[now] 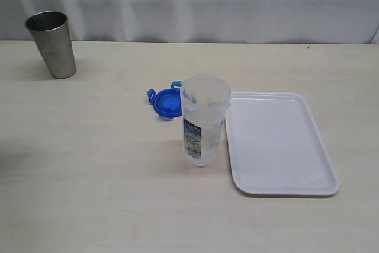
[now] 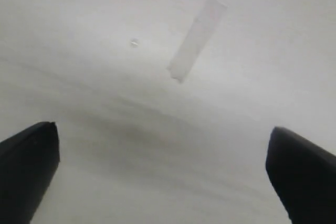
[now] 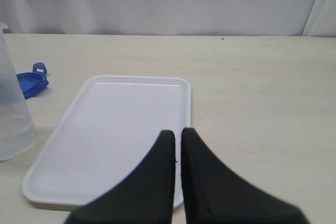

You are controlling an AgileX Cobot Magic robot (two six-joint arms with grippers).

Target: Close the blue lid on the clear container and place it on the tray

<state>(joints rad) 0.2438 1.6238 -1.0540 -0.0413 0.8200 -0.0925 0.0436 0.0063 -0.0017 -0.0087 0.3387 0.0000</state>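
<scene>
The clear container [image 1: 204,119] stands upright with no lid on the table, its label facing the camera, just left of the white tray [image 1: 278,143]. The blue lid [image 1: 166,101] lies flat on the table behind and to the left of the container, partly hidden by it. No arm shows in the exterior view. In the right wrist view my right gripper [image 3: 178,134] is shut and empty, short of the tray [image 3: 110,140] and pointing toward it, with the container's side [image 3: 11,114] and the lid [image 3: 31,82] at the frame's edge. My left gripper [image 2: 163,145] is open over bare table.
A steel cup [image 1: 52,44] stands at the far left of the table. A strip of clear tape [image 2: 197,40] lies on the surface in the left wrist view. A white curtain hangs behind the table.
</scene>
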